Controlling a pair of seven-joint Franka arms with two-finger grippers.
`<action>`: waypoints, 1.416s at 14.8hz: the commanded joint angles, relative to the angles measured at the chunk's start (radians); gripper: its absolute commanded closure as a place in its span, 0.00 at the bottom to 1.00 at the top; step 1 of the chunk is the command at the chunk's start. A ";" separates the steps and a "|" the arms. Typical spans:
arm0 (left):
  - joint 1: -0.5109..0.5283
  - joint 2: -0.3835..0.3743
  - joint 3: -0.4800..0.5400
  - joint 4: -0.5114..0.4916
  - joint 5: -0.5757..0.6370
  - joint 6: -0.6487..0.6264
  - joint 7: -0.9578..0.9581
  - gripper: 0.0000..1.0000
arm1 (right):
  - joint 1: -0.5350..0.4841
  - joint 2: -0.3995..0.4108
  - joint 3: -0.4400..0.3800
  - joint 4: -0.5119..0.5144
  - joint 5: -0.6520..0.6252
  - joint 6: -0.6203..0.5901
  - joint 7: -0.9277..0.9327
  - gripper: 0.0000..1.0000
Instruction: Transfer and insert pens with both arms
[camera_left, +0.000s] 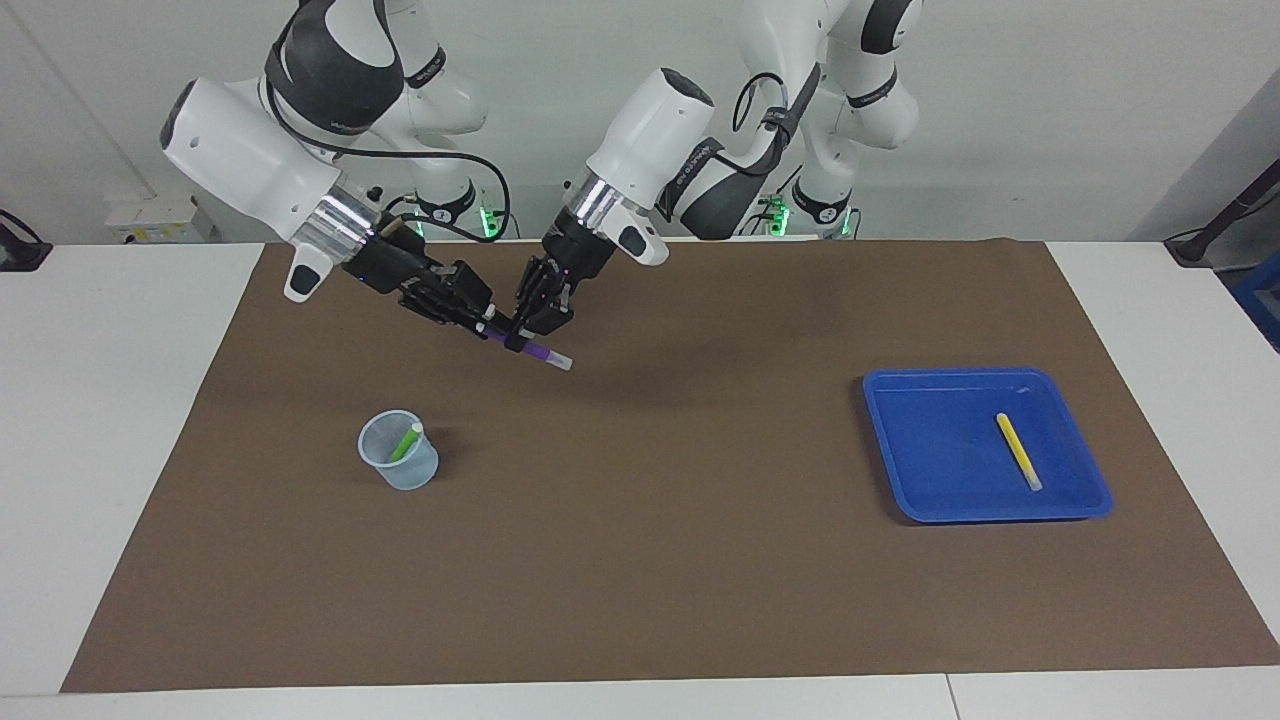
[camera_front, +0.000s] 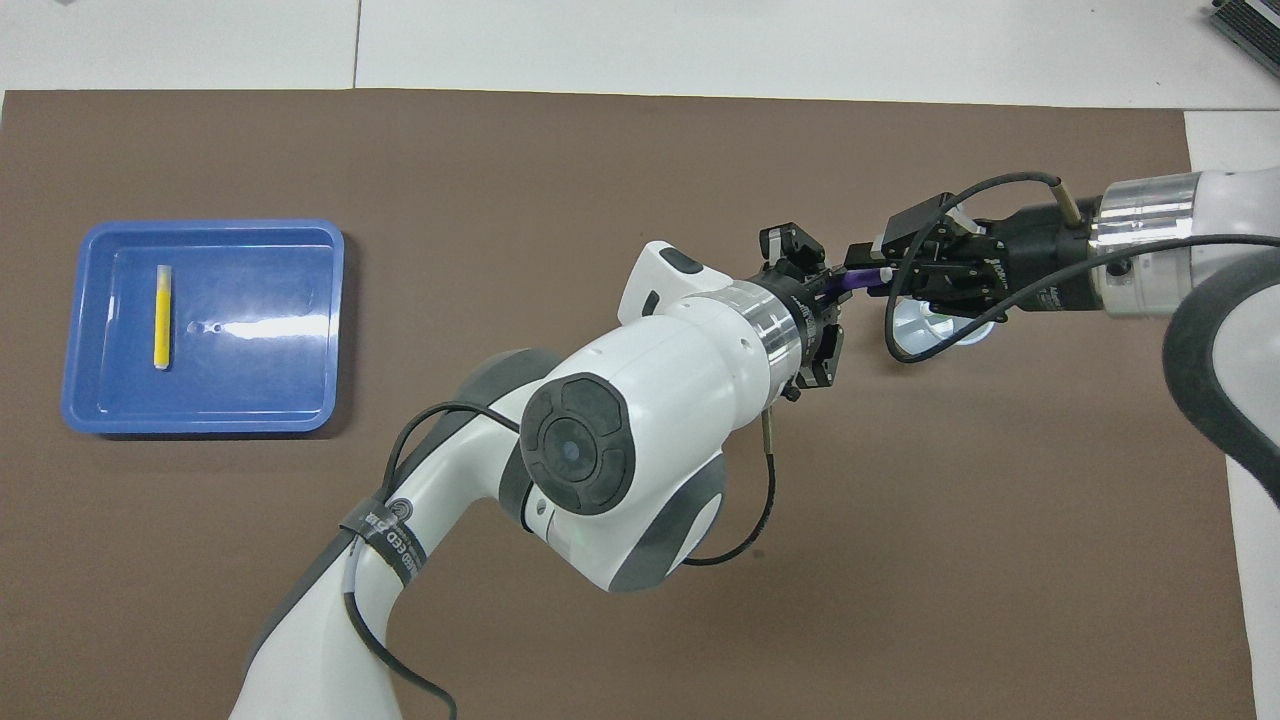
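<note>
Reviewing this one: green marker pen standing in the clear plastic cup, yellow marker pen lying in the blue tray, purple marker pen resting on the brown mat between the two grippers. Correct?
One error: the purple marker pen is not on the brown mat. The left gripper holds it in the air, with the right gripper at its other end, as the facing view shows. The green marker pen in the clear plastic cup and the yellow marker pen in the blue tray are right.

Around my workspace: mat, tray, cup
My brown mat (camera_left: 660, 560) covers the white table (camera_left: 110, 420); a blue tray (camera_left: 890, 440) and a clear plastic cup (camera_left: 400, 470) stand well apart on it
</note>
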 joint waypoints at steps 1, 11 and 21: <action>-0.022 0.019 0.015 0.026 0.022 0.010 -0.028 1.00 | -0.002 -0.016 0.006 -0.018 -0.016 0.018 0.010 0.65; -0.022 0.017 0.015 0.026 0.022 0.010 -0.021 1.00 | -0.002 -0.016 0.006 -0.018 -0.021 0.026 0.003 1.00; -0.020 0.016 0.011 0.023 0.020 0.011 -0.008 0.56 | -0.002 -0.012 0.006 -0.013 -0.064 0.026 -0.007 1.00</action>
